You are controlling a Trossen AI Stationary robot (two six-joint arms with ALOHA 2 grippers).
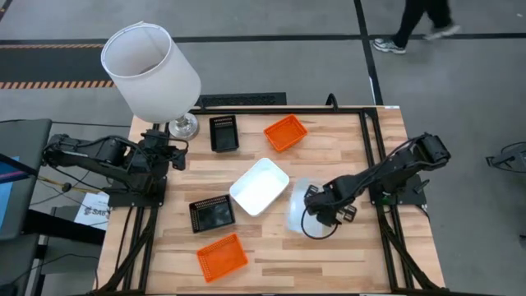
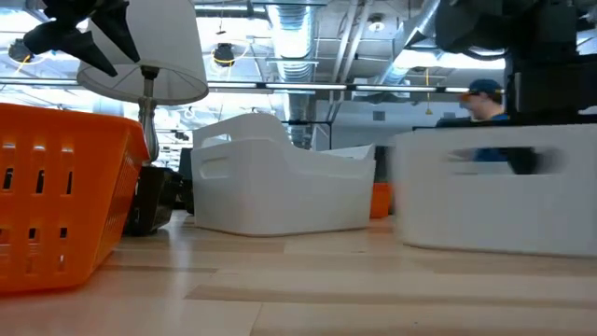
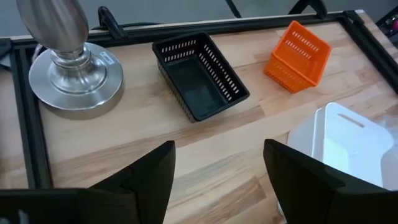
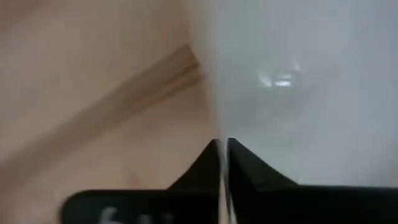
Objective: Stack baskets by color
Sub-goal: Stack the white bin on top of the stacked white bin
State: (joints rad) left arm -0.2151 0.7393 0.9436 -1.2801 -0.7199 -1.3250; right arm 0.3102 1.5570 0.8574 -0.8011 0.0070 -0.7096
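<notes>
My right gripper (image 1: pixel 311 203) pinches the wall of a blurred white rectangular plastic basket (image 1: pixel 297 207) at lower right of centre in the high view.

My left gripper (image 3: pixel 217 180) waits at left, fingers apart; a second white basket (image 1: pixel 259 186) sits at centre.

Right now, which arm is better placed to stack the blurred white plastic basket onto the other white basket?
The right arm: its end effector is shut on the blurred white plastic basket, just beside the other white basket. The left end effector waits open near the lamp.
</notes>
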